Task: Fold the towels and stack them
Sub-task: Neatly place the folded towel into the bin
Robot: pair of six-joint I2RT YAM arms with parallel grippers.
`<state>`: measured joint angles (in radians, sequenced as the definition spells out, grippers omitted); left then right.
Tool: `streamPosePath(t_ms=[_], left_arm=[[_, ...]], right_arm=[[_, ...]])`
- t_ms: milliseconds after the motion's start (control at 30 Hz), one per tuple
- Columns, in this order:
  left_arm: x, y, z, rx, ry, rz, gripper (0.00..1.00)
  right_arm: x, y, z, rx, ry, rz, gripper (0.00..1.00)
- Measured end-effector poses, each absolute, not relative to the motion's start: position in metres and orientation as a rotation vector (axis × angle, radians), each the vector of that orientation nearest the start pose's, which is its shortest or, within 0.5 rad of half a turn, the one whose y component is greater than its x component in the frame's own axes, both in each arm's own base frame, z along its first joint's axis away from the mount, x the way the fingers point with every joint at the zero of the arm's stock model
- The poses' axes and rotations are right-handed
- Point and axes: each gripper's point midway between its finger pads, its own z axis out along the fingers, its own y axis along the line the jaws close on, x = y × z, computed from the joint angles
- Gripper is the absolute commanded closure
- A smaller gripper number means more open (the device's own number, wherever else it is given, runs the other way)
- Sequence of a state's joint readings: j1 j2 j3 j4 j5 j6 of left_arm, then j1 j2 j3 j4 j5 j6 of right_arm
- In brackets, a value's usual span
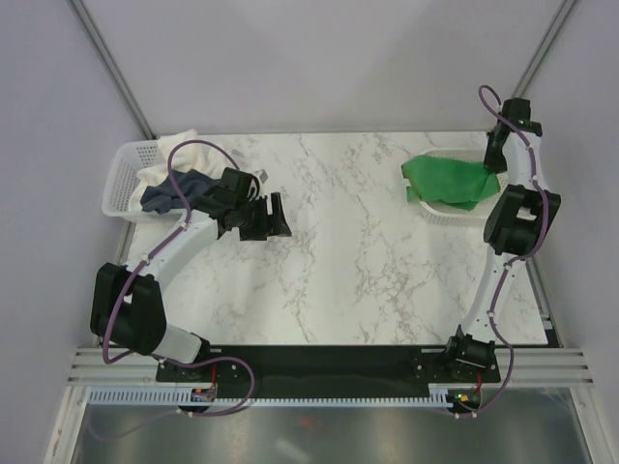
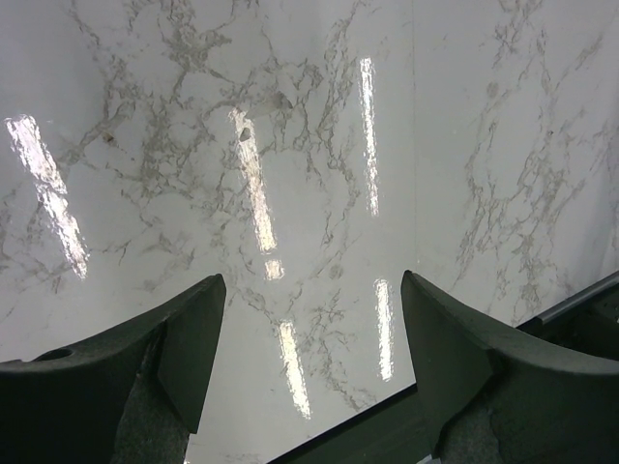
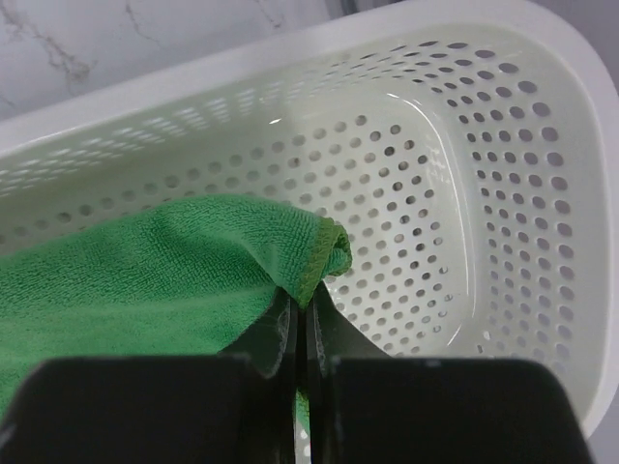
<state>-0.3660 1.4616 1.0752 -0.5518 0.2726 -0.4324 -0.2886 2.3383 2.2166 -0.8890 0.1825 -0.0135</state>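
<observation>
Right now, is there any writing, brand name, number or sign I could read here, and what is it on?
No text can be read in any view.
Nothing is printed on the green towel, right basket, left basket, table, left arm or right arm.
The red specks by the arm bases are too small to tell.

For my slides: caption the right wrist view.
Right tool shut on the bright green cloth towel over the white perforated plastic basket.
</observation>
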Motion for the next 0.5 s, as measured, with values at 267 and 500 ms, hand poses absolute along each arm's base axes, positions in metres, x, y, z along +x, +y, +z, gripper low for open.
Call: streamPosePath(t_ms=[267, 500], left_arm=[[0.303, -0.189, 0.125, 0.040, 2.591, -0.683, 0.19], [0.304, -0.190, 0.124, 0.041, 2.596, -0.688, 0.19]], right_arm=[[0.506, -0.220, 0.073, 0.454, 2.616, -0.450, 1.00], [0.501, -0.244, 0.076, 0.485, 2.601, -0.503, 1.00]])
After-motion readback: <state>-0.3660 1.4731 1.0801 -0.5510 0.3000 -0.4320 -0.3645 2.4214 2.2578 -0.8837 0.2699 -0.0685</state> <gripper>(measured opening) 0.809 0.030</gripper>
